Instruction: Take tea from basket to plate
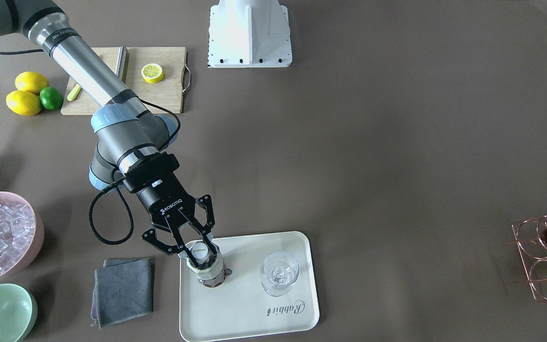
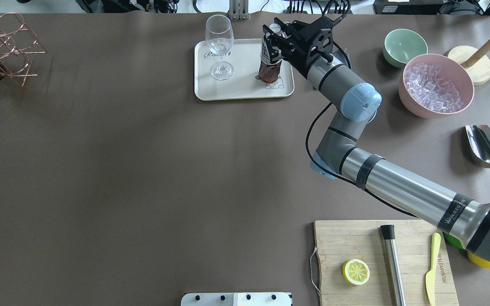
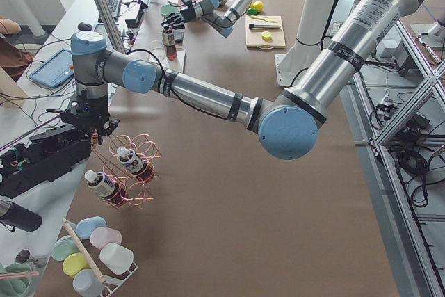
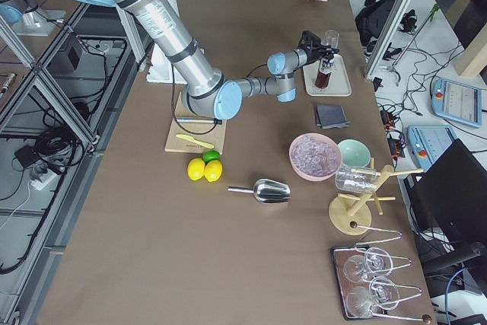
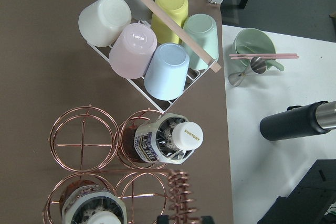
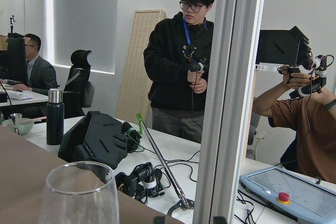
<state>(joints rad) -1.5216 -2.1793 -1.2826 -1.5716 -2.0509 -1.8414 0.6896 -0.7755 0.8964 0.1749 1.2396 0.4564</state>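
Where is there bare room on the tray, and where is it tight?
Bare: on the cream-white rectangular tray, the strip along its "Rabbit" script edge, and the gap between the clear wine glass and the small brown tea bottle. Crowded: the bottle's corner, where the right gripper clamps its top.

one camera faces the robot [image 1: 249,33] from across the surface [image 1: 397,142], looking steeply down; another looks down from behind it; both show the plate [image 1: 245,308]. two side cameras look along the surface from its ends. the left wrist camera looks straight down, close on the basket [image 5: 83,144].
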